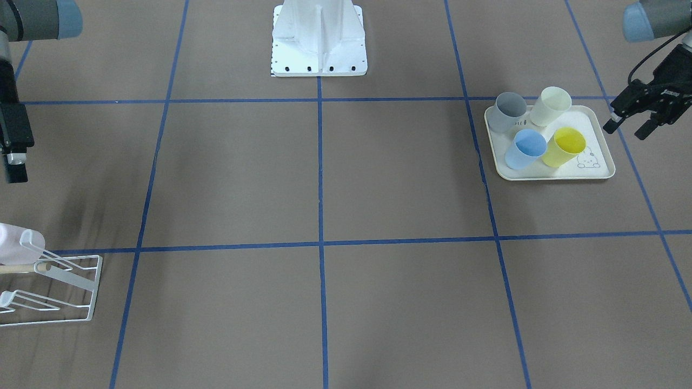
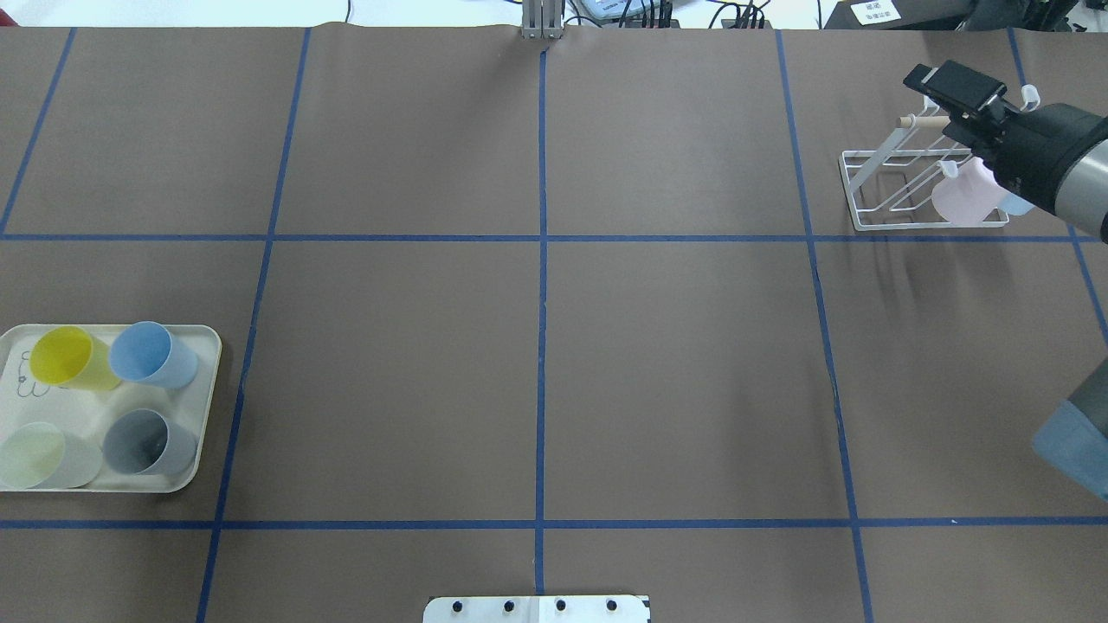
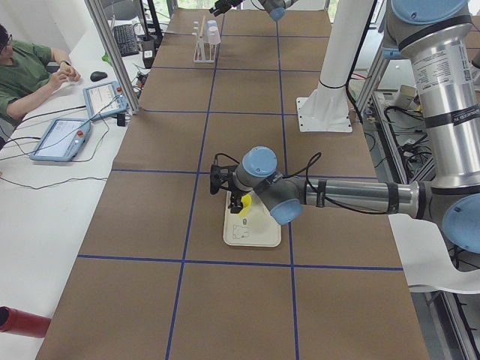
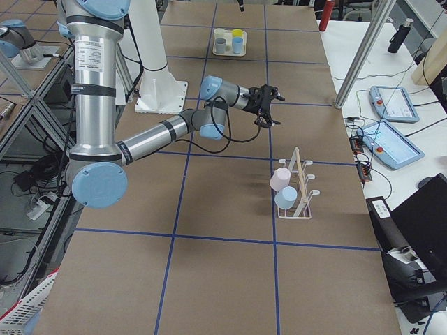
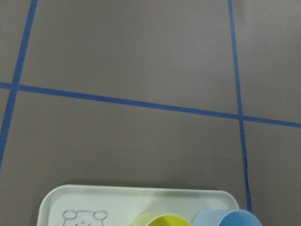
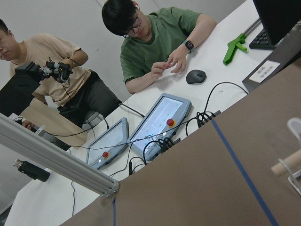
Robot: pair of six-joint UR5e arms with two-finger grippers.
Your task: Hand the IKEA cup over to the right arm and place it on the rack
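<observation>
The left gripper (image 1: 626,131) is empty, with its two fingers (image 1: 646,129) spread wide. It hovers just beside the right-hand edge of the cream tray (image 1: 604,172) in the front-facing view and touches nothing.

Four cups stand upright on the tray, mouths up and close together:
- a grey cup (image 1: 509,112)
- a pale cream cup (image 1: 550,106)
- a blue cup (image 1: 525,149)
- a yellow cup (image 1: 564,147)

Nothing shows which one is meant to go next.

These look like thin, smooth plastic tumblers. They are probably very light and stiff enough, but slick, and the wall likely gives under a hard squeeze. I would pinch one wall near the rim, one finger inside and one outside. That leaves the lower body free for the other gripper to take.

The right gripper (image 2: 943,85) hangs above the white wire rack (image 2: 866,195) at the far right of the overhead view. Its fingers are wide apart, and no cup shows in it. A pink cup (image 2: 963,201) and a light blue cup (image 4: 285,198) sit on the prongs.

- **Rack:** the right arm (image 2: 1060,164) covers part of it from above, and the front-facing view cuts it off at the left edge.
- **Left wrist camera:** it catches only the near tray rim and two cup tops, with no fingers in view.
- **Right wrist camera:** it looks off the table at two seated people.
</observation>
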